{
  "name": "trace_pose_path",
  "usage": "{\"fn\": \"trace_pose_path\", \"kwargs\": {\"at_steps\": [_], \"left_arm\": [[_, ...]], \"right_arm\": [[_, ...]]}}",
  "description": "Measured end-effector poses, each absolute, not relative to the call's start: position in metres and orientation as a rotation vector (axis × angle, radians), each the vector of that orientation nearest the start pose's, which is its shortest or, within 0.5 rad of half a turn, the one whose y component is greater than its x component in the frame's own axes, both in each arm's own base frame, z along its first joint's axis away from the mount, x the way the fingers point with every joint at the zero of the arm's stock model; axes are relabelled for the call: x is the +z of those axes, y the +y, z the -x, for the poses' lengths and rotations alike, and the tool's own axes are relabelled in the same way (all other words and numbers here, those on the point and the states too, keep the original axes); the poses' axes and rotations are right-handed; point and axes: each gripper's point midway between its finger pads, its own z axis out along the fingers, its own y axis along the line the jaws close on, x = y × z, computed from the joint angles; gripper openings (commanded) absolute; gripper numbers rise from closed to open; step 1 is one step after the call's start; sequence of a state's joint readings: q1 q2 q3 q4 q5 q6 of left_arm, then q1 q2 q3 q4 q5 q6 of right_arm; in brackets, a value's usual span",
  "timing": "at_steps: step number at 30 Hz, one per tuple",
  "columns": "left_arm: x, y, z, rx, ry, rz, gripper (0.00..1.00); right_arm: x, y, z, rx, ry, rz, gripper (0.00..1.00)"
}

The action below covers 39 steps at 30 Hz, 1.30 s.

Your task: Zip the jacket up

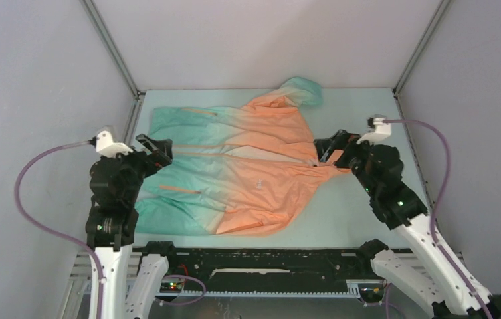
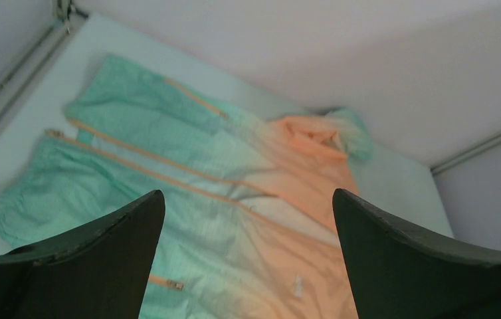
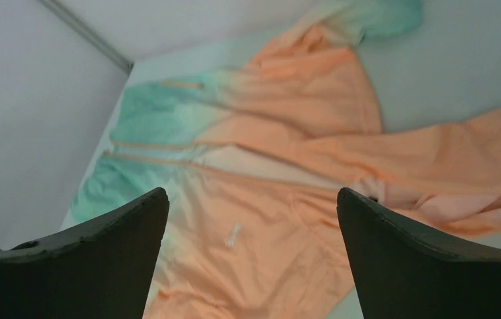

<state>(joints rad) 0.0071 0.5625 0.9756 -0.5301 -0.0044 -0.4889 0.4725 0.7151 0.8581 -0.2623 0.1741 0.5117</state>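
Observation:
The jacket [image 1: 234,169] lies flat on the table, teal hem to the left and orange hood to the right, its orange front zip [image 1: 234,151] running left to right and standing open along most of its length. It also shows in the left wrist view [image 2: 221,199] and the right wrist view [image 3: 281,193]. My left gripper [image 1: 157,150] is open and empty, raised well above the hem end of the jacket. My right gripper [image 1: 327,150] is open and empty, raised over the collar end. Neither touches the cloth.
The pale green table top [image 1: 361,206] is fenced by grey walls and metal corner posts [image 1: 111,46]. The jacket's hood [image 3: 474,159] stretches right beneath my right arm. A black rail [image 1: 261,262] runs along the near edge between the arm bases.

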Motion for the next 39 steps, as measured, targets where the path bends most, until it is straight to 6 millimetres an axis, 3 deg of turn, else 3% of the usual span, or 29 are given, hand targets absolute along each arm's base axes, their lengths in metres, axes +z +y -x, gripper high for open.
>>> {"fn": "trace_pose_path", "kwargs": {"at_steps": [4,9,18,21,24,27,30,32,36,39], "left_arm": [[0.296,-0.025,-0.247,-0.366,1.811,0.418,1.00],[0.255,-0.019,-0.255,-0.312,1.983,0.468,1.00],[0.195,0.033,-0.278,-0.292,2.119,0.774,0.95],[0.178,0.042,-0.291,-0.296,2.146,0.838,0.83],[0.156,0.055,-0.303,-0.307,2.175,0.931,0.76],[0.123,0.073,-0.311,-0.338,2.221,1.066,0.81],[0.098,0.083,-0.311,-0.332,2.270,1.153,0.81],[0.092,0.089,-0.316,-0.314,2.304,1.184,0.81],[0.097,0.105,-0.341,-0.283,2.299,1.179,0.80],[0.096,0.110,-0.344,-0.262,2.308,1.179,0.85]], "right_arm": [[0.266,0.159,-0.279,0.680,1.855,-0.098,0.99],[0.236,0.210,-0.293,0.786,1.923,-0.016,0.92],[0.158,0.340,-0.315,0.967,2.052,0.116,0.74],[0.149,0.390,-0.320,1.048,2.057,0.178,0.65],[0.143,0.434,-0.320,1.132,2.053,0.242,0.63],[0.133,0.466,-0.315,1.178,2.074,0.315,0.61],[0.120,0.495,-0.310,1.185,2.114,0.414,0.60],[0.114,0.510,-0.306,1.158,2.134,0.493,0.61],[0.101,0.531,-0.294,1.057,2.169,0.669,0.60],[0.091,0.531,-0.281,0.997,2.190,0.774,0.60]]}}
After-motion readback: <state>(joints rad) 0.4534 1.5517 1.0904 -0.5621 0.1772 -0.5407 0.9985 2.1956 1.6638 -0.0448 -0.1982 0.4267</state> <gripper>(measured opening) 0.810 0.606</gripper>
